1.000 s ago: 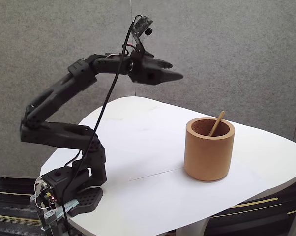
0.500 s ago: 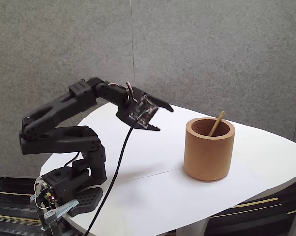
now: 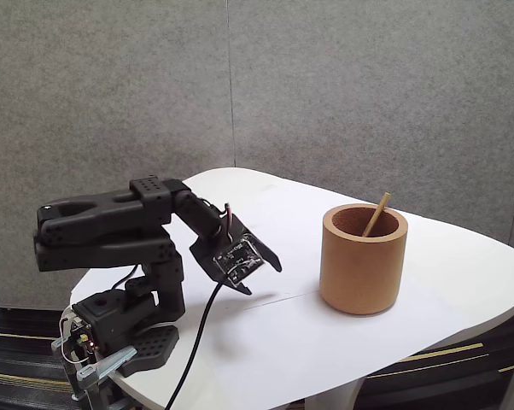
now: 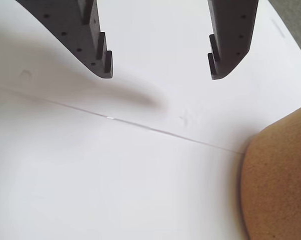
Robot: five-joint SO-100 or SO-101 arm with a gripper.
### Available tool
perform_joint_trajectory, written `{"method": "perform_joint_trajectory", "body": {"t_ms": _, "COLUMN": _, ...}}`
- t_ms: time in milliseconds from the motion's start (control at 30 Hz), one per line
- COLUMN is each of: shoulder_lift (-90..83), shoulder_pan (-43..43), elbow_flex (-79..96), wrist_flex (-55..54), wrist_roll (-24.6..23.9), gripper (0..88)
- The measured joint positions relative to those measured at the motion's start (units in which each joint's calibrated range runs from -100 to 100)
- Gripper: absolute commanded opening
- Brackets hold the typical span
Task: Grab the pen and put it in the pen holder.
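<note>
We note the gripper (image 4: 160,75) has folded down low, jaws spread and empty; the pen (image 3: 376,215) leans inside the pen holder (image 3: 363,269), so placement looks complete.

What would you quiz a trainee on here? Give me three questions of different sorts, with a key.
1. True or false: the pen lies flat on the table.
2. Multiple choice: in the wrist view, the hand is A) shut on the pen, B) open with nothing between its fingers, C) inside the pen holder.
3. Fill in: in the fixed view, the hand hangs low over the table to the ____ of the pen holder.

Key:
1. False; it stands tilted inside the pen holder, its tip poking above the rim.
2. B.
3. Left.
</note>
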Motion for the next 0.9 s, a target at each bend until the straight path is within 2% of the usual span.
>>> {"method": "perform_joint_trajectory", "body": {"t_ms": 167, "shoulder_lift": -0.08, "shoulder_pan": 0.00, "elbow_flex": 2.98, "wrist_flex": 0.00, "wrist_roll": -0.05, "gripper": 26.7}}
{"method": "perform_joint_trajectory", "body": {"t_ms": 400, "shoulder_lift": -0.59, "shoulder_pan": 0.66, "elbow_flex": 3.07, "wrist_flex": 0.00, "wrist_roll": -2.59, "gripper": 26.7}}
{"method": "perform_joint_trajectory", "body": {"t_ms": 900, "shoulder_lift": -0.59, "shoulder_pan": 0.59, "elbow_flex": 3.07, "wrist_flex": 0.00, "wrist_roll": -2.59, "gripper": 26.7}}
